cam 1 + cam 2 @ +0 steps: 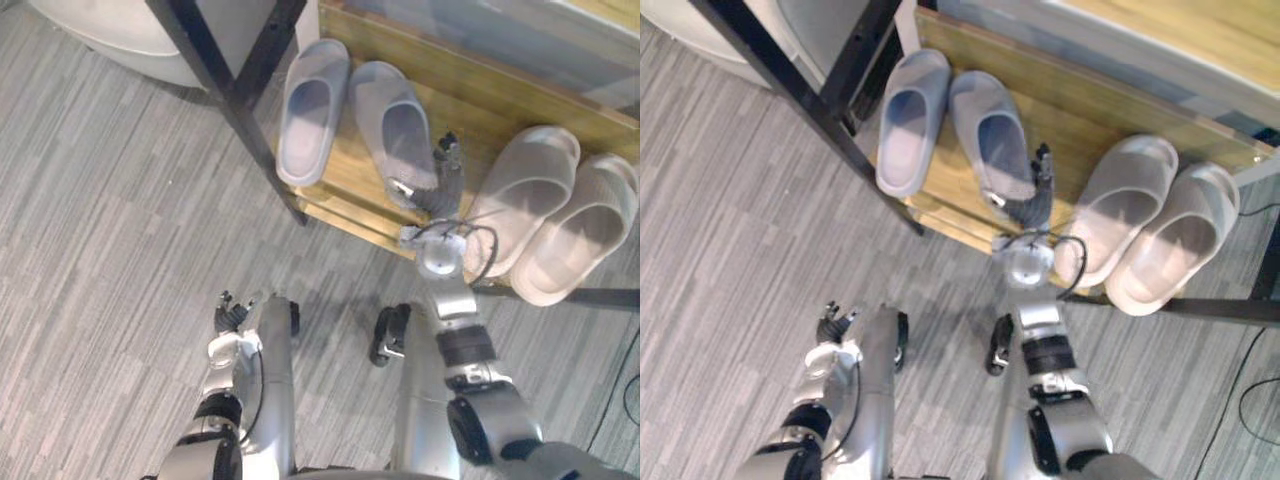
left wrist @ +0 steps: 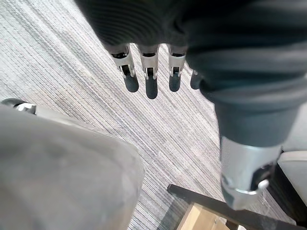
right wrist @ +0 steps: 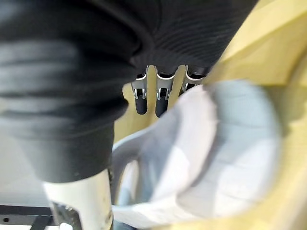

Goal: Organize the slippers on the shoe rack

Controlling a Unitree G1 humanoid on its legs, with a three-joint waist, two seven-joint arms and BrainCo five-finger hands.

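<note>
- Grey slipper [image 1: 400, 125], the pair's right one, lies lengthwise into the wooden shoe rack [image 1: 470, 90]; your right hand [image 1: 440, 180], fingers straight, touches its heel end.
- Your left hand [image 1: 230, 315] hangs slack-fingered, well apart.

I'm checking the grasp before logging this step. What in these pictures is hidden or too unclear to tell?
Whether the right robot hand grips the blue-grey slipper: its dark cover hides the contact in both eye views, and the right wrist view is too close to tell.
The inner beige slipper: heel partly behind the right arm, left eye view.
The shoe rack: upper part cut off by the eye views' top edge.
</note>
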